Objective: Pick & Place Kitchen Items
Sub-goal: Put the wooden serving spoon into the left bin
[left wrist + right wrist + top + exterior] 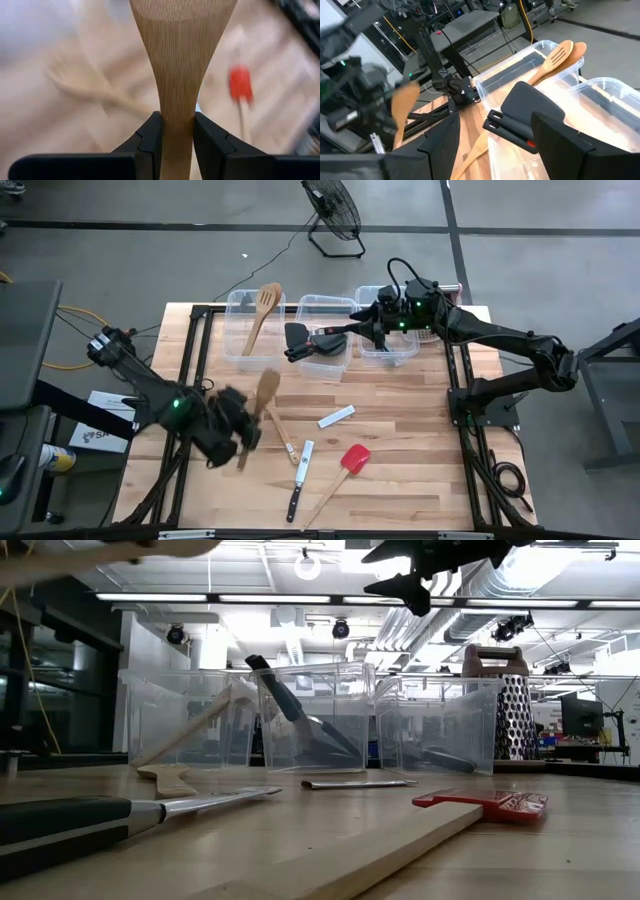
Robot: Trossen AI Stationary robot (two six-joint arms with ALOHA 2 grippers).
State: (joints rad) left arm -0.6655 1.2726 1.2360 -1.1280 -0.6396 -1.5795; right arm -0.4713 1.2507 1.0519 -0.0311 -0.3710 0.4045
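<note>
Presently, items run left to right across the high view.

Left gripper [238, 442]: at 8 o'clock of the table [400, 480]; fingers [150, 142] clamped on the handle of a wooden spatula [266, 392], blade pointing toward 12 o'clock.
Left bin [238, 345]: at 11 o'clock; holds a slotted wooden spoon [266, 303] leaning over the far rim, a second wooden head beside it in the right wrist view.
Wooden utensil [281, 436]: flat on the table, just beside the held spatula toward 5 o'clock.
Knife [299, 492]: black handle, at 6 o'clock, blade pointing toward 12.
Middle bin [335, 305]: at 12 o'clock; black turner [297, 336] above its left rim.
Pale flat piece [336, 416]: near table centre, well apart from the knife.
Red-headed spatula [353, 459]: at 5 o'clock of centre, wooden handle running toward 7.
Right gripper [335, 340]: over the middle bin; fingers [555, 145] apart, black turner between them, contact not discernible.
Right bin [362, 297]: at 1 o'clock, under the right arm.
Box grater [512, 705]: behind the right bin in the low view.
</note>
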